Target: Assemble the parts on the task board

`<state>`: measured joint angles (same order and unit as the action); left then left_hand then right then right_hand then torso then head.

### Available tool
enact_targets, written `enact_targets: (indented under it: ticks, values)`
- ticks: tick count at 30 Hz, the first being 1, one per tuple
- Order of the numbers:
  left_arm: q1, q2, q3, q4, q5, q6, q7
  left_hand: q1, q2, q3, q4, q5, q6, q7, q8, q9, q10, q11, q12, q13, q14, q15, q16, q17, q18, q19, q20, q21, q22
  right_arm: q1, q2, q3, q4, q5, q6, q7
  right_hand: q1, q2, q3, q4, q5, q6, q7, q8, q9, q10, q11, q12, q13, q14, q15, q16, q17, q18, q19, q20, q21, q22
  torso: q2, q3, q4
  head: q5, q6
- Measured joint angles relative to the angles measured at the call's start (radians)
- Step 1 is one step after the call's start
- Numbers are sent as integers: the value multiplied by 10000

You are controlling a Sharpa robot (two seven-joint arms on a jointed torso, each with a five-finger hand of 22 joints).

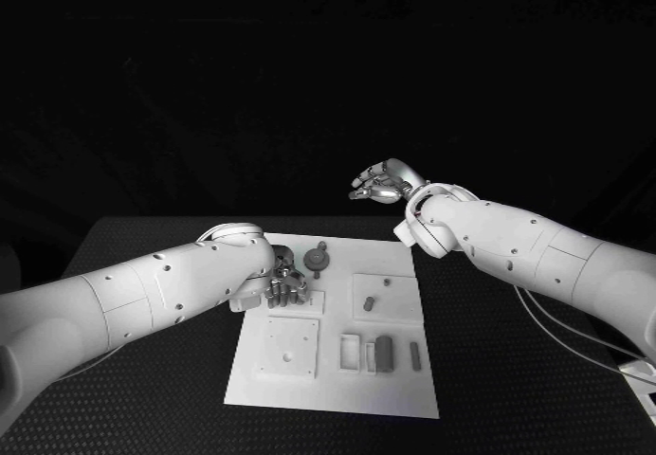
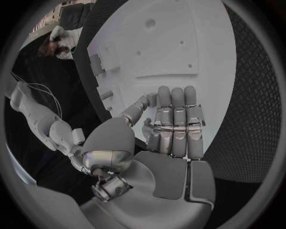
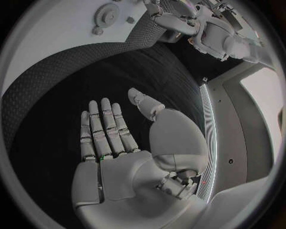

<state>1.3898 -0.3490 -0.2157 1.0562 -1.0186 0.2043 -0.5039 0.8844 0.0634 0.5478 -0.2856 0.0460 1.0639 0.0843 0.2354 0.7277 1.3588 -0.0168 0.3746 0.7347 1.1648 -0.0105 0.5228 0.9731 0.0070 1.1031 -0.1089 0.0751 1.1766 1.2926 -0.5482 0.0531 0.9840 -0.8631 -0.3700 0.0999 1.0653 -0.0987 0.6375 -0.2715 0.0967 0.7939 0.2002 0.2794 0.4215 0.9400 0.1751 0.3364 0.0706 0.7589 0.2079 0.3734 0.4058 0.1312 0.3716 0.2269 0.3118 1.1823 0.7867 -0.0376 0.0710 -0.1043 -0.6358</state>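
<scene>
The white task board (image 1: 410, 389) lies in the middle of the table. On it are a grey gear (image 1: 318, 256), a short grey peg (image 1: 369, 303) in a square recess, and two dark bars (image 1: 384, 353) side by side near the front. My left hand (image 1: 283, 284) lies with its fingers bent and together on the board's far left part, just beside the gear; the left wrist view shows the fingers (image 2: 176, 119) curled over the board (image 2: 178, 43) with nothing plainly in them. My right hand (image 1: 383, 182) hangs raised beyond the board's far edge, its palm (image 3: 119, 143) bare and its fingers apart.
A raised square plate (image 1: 291, 346) and white blocks (image 1: 350, 353) sit on the board's near half. Black table (image 1: 547, 398) surrounds the board. In the right wrist view the gear (image 3: 109, 13) and my left arm (image 3: 178, 21) lie far off.
</scene>
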Motion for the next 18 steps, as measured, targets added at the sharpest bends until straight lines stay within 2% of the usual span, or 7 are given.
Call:
enact_targets:
  ticks: [14,16,17,18]
  values:
    - [-10,-60,13,1,-28,18,100,42,42,-206,124,-11,107,-36,56,-1,33,-32,194,82,4,-5,147,-2,9,87,-56,22,75,-6,-33,0,12,9,12,0,0,0,0,0,0,0,0,0,-6,0,0,0,-7,0,0,0,9,0,0,0,-39,10,1,1,0,0,-16]
    - [-10,-92,13,-10,-48,11,101,94,144,-338,163,-9,159,-87,78,-1,49,-48,209,94,15,-18,173,-2,51,115,-30,35,95,-8,-37,0,16,10,14,2,0,0,0,0,0,0,0,0,-5,0,0,0,-8,0,0,0,9,1,0,0,-39,10,1,1,0,0,-16]
    - [-11,-115,12,-20,-59,6,101,-24,257,-631,37,-11,172,-99,78,-2,63,-68,268,115,14,-18,232,-2,47,123,-22,27,95,-10,-38,0,17,10,15,2,0,0,0,0,0,0,0,0,-5,0,0,0,-8,0,0,0,9,1,0,0,-39,13,1,1,0,0,-17]
    - [-10,-136,12,-35,-67,-4,101,-78,271,-760,-3,-29,172,-99,78,-2,63,-68,274,125,14,-18,251,-2,44,118,-20,-16,96,-11,-39,0,17,11,16,2,0,0,0,0,0,0,0,0,-5,0,0,0,-7,0,0,0,8,1,0,0,-39,19,1,1,-1,0,-17]
